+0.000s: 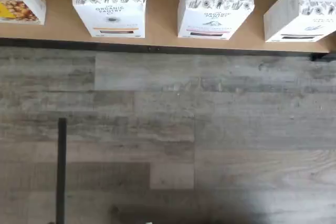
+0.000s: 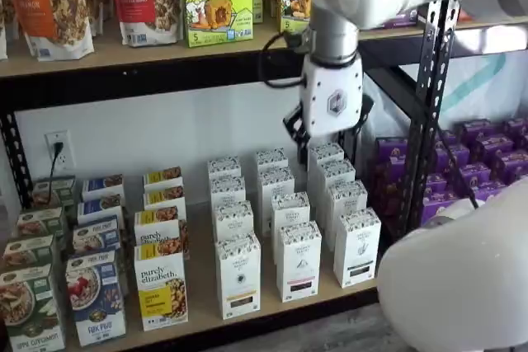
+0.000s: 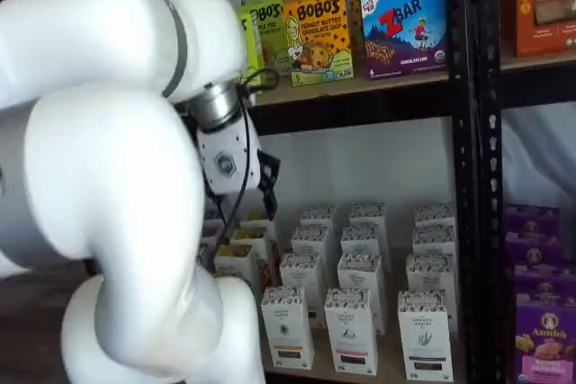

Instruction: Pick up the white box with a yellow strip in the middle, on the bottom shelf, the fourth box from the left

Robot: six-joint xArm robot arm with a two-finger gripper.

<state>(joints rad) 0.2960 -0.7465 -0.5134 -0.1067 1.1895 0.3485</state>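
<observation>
Your claw (image 2: pixel 326 139) hangs empty above the back rows, its spread unclear. Bring it forward and down squarely over the white box (image 2: pixel 238 274) at the bottom shelf (image 2: pixel 272 319) front, clear of its dark-striped neighbour (image 2: pixel 299 260).

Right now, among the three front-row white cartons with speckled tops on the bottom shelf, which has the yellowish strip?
The white speckled-top carton standing beside the purely elizabeth granola box; its strip is yellowish-tan, the other two front cartons' strips look darker.

Even, soft indoor light; all views slightly blurred, with a dim shadow across the floor (image 1: pixel 210 203).
</observation>
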